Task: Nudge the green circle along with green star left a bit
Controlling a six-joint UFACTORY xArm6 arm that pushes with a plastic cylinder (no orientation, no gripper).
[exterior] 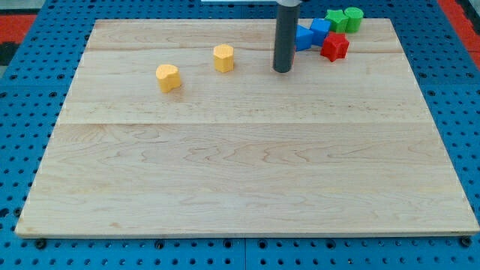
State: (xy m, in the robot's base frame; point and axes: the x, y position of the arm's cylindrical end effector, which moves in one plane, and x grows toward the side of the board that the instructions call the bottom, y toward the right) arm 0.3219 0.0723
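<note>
The green circle (354, 18) and the green star (337, 19) sit side by side at the view's top right of the wooden board (240, 172), the star on the left and touching the circle. My tip (282, 70) rests on the board to the lower left of them, well apart, with the blue blocks between. The rod rises straight up out of the view's top.
A blue cube (320, 30) and another blue block (303, 37) lie just left of the green pair. A red star (334, 47) lies below them. Two yellow blocks (223, 57) (169, 76) sit at the upper left. A blue pegboard (30, 112) surrounds the board.
</note>
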